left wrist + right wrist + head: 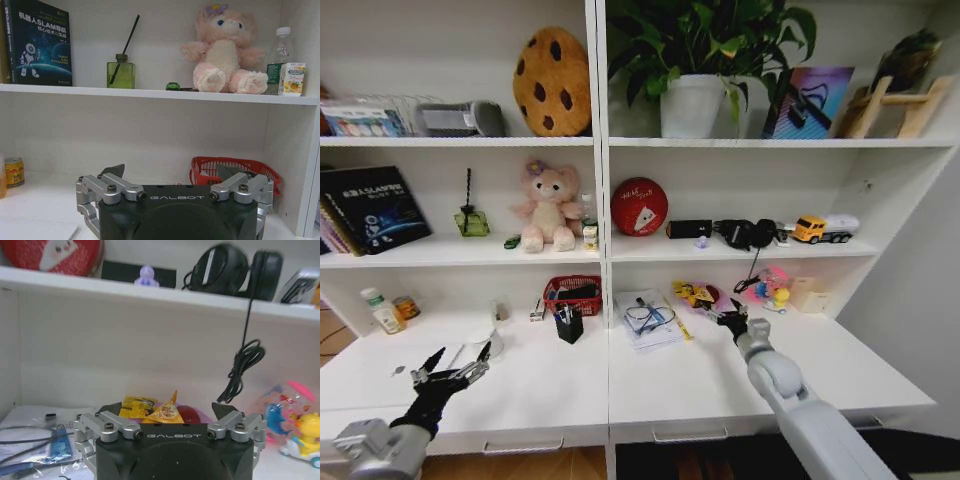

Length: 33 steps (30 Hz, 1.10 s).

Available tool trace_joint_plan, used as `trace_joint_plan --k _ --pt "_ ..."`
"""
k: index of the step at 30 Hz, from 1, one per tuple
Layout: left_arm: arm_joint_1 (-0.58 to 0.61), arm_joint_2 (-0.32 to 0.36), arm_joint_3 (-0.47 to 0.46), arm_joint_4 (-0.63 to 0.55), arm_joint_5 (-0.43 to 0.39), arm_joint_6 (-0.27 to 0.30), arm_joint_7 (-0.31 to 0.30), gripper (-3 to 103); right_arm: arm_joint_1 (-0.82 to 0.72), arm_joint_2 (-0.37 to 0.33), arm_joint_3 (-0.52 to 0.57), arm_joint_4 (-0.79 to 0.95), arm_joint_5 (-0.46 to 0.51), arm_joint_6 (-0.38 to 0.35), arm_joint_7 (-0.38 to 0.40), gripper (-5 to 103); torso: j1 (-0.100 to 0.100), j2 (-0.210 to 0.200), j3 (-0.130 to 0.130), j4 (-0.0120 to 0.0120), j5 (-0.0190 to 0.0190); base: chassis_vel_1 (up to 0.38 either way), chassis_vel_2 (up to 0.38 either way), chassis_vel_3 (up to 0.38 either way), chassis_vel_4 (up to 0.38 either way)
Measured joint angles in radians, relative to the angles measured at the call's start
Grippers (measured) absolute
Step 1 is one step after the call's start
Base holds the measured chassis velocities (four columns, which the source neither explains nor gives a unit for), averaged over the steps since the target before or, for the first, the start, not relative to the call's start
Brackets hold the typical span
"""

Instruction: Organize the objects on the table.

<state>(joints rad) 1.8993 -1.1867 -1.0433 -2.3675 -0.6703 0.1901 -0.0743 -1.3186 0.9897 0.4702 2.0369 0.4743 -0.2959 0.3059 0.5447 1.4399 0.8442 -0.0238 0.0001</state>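
On the middle shelf, a small green toy car (pixel 512 241) (pixel 173 86) lies beside the pink plush toy (pixel 549 207). A black holder with pens (pixel 569 322) stands on the white table (pixel 550 385) in front of the red mesh basket (pixel 573 293). My left gripper (pixel 457 362) (pixel 170 172) hovers open over the table's left front, holding nothing. My right gripper (pixel 732 322) (pixel 167 410) is open just in front of yellow snack packets (pixel 695 293) (pixel 150 410), not touching them.
A clear bag on papers (pixel 648 318) lies left of the right gripper. A pink and yellow toy (pixel 770 285) and a wooden box (pixel 807 295) stand at the back right. A bottle (pixel 385 312) and a can (pixel 406 306) stand far left. A black cable (pixel 242 365) hangs from the shelf.
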Motion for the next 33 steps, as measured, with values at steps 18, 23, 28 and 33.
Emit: trace_joint_plan --k 18,23,28,33 --pt "0.0 0.0 0.0 0.0 0.0 0.0 0.0 100 -0.284 0.174 -0.002 0.254 -0.441 0.043 -0.087 100 0.0 0.0 0.0 0.0006 0.0 0.04 0.038 -0.037 -0.041" --pt "0.0 0.0 0.0 0.0 0.0 0.0 0.0 100 -0.387 0.234 -0.017 0.306 -0.503 0.071 -0.097 100 0.0 0.0 0.0 0.0001 -0.001 0.197 0.201 -0.205 -0.21" --pt "0.0 0.0 0.0 0.0 0.0 0.0 0.0 100 -0.415 0.246 -0.018 0.328 -0.518 0.076 -0.099 100 0.0 0.0 0.0 0.0005 0.0008 0.264 0.26 -0.264 -0.25" --pt "0.0 0.0 0.0 0.0 0.0 0.0 0.0 100 -0.428 0.256 -0.017 0.337 -0.524 0.077 -0.099 100 0.0 0.0 0.0 0.0005 0.0004 0.296 0.283 -0.305 -0.303"
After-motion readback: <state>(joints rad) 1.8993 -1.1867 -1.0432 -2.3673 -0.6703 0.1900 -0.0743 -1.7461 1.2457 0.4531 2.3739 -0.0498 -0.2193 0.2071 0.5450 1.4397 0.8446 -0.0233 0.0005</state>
